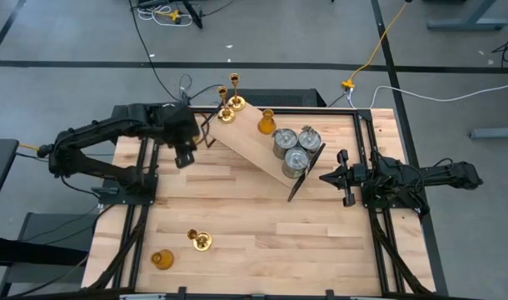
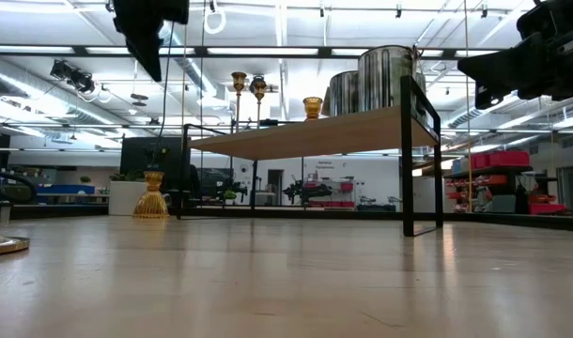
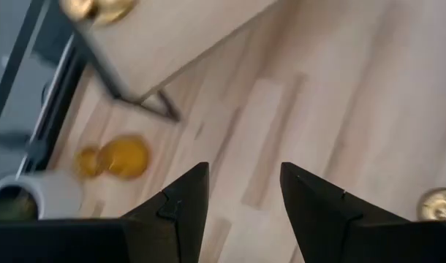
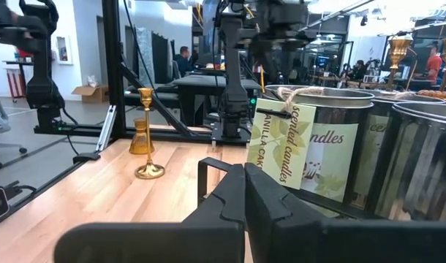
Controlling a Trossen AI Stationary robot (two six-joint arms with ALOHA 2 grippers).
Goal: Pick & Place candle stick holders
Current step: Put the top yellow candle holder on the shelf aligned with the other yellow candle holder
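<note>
A wooden shelf (image 1: 258, 143) stands aslant at the table's far middle. On it stand two brass sticks (image 1: 230, 106), one amber glass holder (image 1: 266, 123) and three silver-grey cylinders (image 1: 296, 148). A third brass stick (image 1: 200, 241) and an amber holder (image 1: 161, 259) stand on the table at the near left. Another amber holder (image 3: 121, 157) lies on the table beside a white pot (image 3: 33, 193). My left gripper (image 3: 241, 197) is open and empty above the table, left of the shelf. My right gripper (image 1: 327, 177) is shut and empty just right of the shelf's near end.
The shelf's black metal legs (image 2: 406, 155) hold its board well above the table. Black rails (image 1: 375, 208) run along the table's left and right sides. Bare wood lies in the table's middle and near right (image 1: 304, 242).
</note>
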